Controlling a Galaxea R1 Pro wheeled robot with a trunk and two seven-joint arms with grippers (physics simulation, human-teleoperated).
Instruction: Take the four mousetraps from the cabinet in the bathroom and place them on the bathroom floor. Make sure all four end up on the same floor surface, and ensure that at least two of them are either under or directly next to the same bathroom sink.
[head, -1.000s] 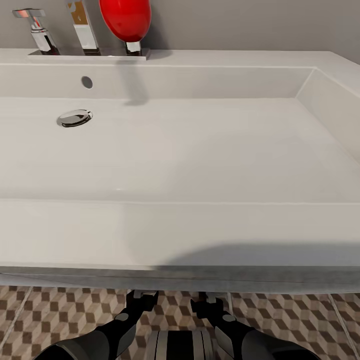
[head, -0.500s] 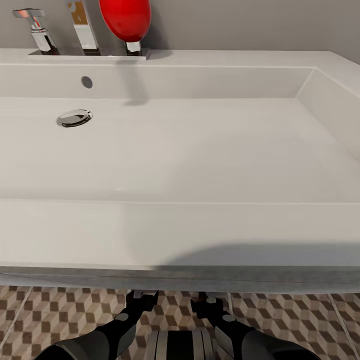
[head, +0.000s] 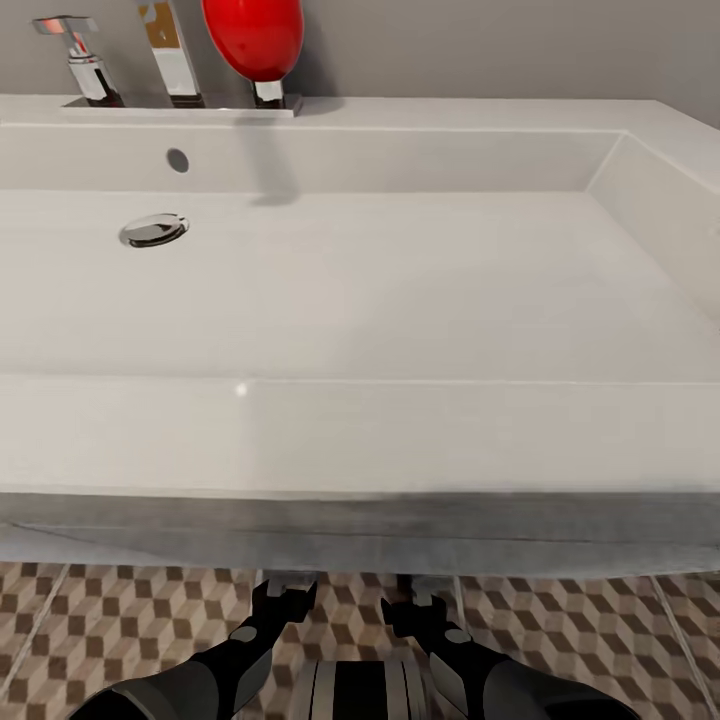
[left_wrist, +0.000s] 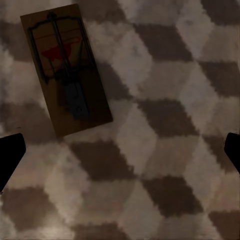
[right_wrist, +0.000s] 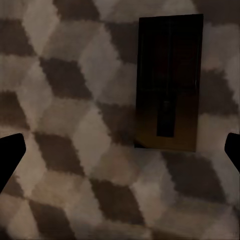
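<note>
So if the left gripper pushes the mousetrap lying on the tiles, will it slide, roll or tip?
The mousetrap is a flat board lying on the floor, so it would probably slide, not roll or tip. It looks rigid and likely light. Its thin wire parts could catch a finger.

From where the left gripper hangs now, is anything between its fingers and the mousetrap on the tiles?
Nothing visible. In the left wrist view the mousetrap lies flat on the bathroom floor, off to one side of the open left gripper, with bare tile between them.
</note>
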